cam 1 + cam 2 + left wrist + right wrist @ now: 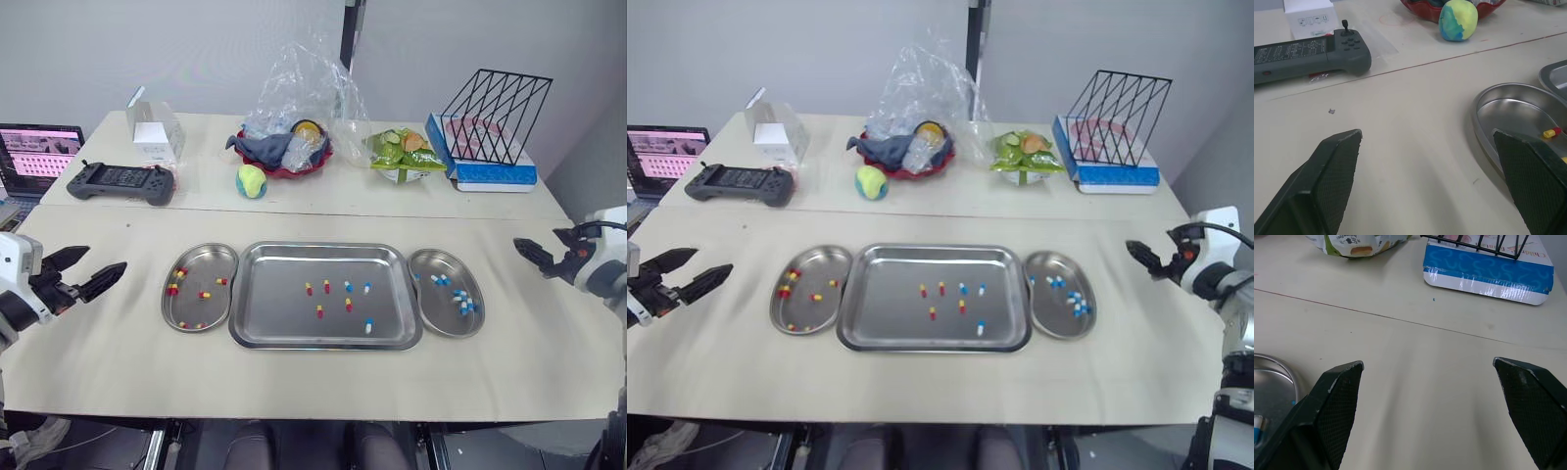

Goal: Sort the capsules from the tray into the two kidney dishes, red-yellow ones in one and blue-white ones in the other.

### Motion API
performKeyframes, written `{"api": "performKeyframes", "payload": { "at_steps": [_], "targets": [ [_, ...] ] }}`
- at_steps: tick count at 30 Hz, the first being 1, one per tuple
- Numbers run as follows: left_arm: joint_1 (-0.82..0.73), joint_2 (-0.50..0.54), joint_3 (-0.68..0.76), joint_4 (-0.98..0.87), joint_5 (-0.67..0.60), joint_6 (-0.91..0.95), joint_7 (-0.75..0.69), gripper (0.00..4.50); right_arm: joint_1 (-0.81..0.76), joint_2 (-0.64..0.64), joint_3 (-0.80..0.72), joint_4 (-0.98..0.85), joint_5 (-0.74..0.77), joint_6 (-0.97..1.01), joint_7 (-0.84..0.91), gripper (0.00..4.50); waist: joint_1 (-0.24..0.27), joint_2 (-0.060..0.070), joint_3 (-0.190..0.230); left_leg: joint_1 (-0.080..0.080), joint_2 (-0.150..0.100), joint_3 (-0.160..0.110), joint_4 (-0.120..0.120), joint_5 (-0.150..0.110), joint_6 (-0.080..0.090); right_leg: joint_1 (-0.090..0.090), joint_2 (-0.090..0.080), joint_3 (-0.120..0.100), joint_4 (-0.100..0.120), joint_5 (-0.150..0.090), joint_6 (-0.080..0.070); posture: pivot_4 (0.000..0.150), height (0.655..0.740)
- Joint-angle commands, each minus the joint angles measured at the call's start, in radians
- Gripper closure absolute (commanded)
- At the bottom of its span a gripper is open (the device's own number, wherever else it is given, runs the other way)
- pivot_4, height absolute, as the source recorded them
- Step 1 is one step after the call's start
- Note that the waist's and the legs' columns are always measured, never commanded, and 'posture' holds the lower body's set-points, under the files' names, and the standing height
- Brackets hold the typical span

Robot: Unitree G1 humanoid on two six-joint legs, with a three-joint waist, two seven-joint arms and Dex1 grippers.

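At the far left, the left pincer (107,258) hangs over the bare tabletop (118,343). Its two black fingers are spread wide and hold nothing. The left dish (211,264) is near it, just off to its right, and they do not touch. Red-yellow capsules (176,279) lie in that dish, most of them by the rim on the pincer's side.

Next comes the tray (284,294), in the middle, right beside the left dish. A few capsules lie in it, near its middle. Some are red and yellow, some are blue and white. They are well apart from both pincers.

The right dish (436,313) sits just beside the tray on the other side. Blue-white capsules (462,301) lie in it.

At the far right, the right pincer (536,238) hangs over the tabletop edge, apart from the right dish. Its fingers are spread wide too, with nothing in them.

Along the back, from left to right, are a laptop (39,152), a game pad (121,182), a white box (155,132), a ball (252,181), a red bowl (289,168) under a plastic bag (304,88), a green bag (402,152), and a wire rack (495,116) on a blue box (495,174).
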State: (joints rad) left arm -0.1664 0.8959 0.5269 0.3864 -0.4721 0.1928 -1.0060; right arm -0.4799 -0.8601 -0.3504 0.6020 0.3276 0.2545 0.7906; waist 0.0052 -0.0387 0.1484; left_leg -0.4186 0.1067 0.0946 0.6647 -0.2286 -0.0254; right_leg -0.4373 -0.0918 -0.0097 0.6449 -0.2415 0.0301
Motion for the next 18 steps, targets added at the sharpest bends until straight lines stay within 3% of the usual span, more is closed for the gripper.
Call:
{"api": "performKeyframes", "payload": {
  "at_steps": [1, 4, 9, 14, 18],
  "targets": [
    [-0.009, 0.025, 0.023, -0.014, 0.0, -0.021, -0.001, 0.0, -0.014, -0.01, -0.002, -0.039, -0.002, -0.027, 0.016, 0.02, 0.0, 0.0, 0.0, 0.0, 0.0, 0.0, 0.0, 0.0, 0.0, 0.0, 0.0, 0.0, 0.0, 0.0, 0.0, 0.15, 0.7334],
    [-0.003, 0.022, 0.024, -0.033, -0.003, -0.021, 0.002, 0.0, -0.008, -0.011, 0.01, -0.068, 0.006, -0.02, 0.043, 0.02, -0.001, 0.0, 0.0, 0.0, 0.0, 0.0, 0.0, 0.0, 0.0, 0.0, 0.0, 0.0, 0.0, 0.0, 0.0, 0.15, 0.7334],
    [-0.058, -0.023, -0.041, -0.264, -0.059, 0.204, 0.133, 0.0, 0.038, -0.019, 0.054, -0.18, 0.001, -0.033, 0.124, 0.02, 0.008, 0.0, 0.0, 0.0, 0.0, 0.0, 0.0, 0.0, 0.0, 0.001, 0.0, 0.0, 0.0, 0.0, 0.0, 0.15, 0.7334],
    [-0.086, -0.051, -0.159, -0.427, -0.065, 0.335, 0.177, 0.0, 0.116, -0.049, 0.042, -0.405, 0.162, 0.186, 0.278, 0.02, 0.007, 0.0, 0.0, 0.0, 0.0, 0.0, 0.001, 0.0, 0.0, 0.001, 0.0, 0.0, 0.0, 0.0, 0.001, 0.15, 0.7334],
    [-0.113, -0.092, -0.253, -0.545, -0.097, 0.424, 0.194, 0.0, 0.168, -0.065, 0.018, -0.551, 0.236, 0.294, 0.296, 0.02, 0.008, 0.0, 0.0, 0.0, 0.0, 0.0, 0.002, 0.0, 0.0, 0.001, 0.0, 0.0, 0.001, 0.0, 0.001, 0.15, 0.7334]
  ]
}}
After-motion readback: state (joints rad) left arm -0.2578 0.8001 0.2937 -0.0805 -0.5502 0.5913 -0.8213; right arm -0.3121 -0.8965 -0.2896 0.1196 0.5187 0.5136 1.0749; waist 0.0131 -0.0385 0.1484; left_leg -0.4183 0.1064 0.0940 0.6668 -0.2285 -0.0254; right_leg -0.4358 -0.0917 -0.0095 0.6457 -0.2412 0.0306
